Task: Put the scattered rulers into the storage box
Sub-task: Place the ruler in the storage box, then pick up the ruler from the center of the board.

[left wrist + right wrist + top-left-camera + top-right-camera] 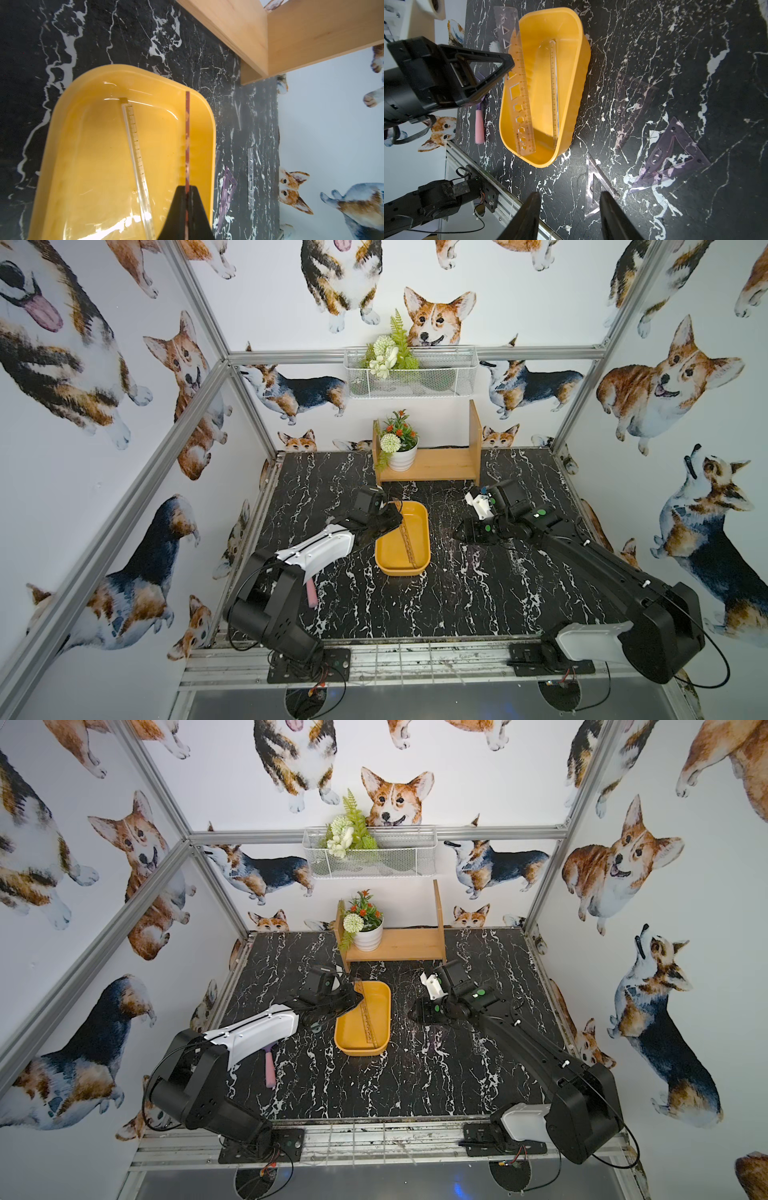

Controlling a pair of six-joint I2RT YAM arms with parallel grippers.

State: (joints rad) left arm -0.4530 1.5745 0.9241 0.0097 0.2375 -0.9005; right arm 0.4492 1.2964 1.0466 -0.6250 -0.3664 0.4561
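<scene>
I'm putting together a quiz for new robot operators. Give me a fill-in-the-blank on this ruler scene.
The left pincer grips the transparent plastic ruler with stencil holes over the mustard-yellow plastic tray; the open right pincer holds ____.
A slim clear straight ruler lies ____ the tray.
The tinted triangular plastic set squares lie ____ the tray, on the black marbled table.
Missing words: nothing; inside; outside.

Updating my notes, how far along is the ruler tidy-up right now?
Done: one clear ruler lies in the storage box. In hand: the left gripper is shut on the stencil ruler, angled into the box. Left: three set squares lie on the table by the open right gripper.
</scene>
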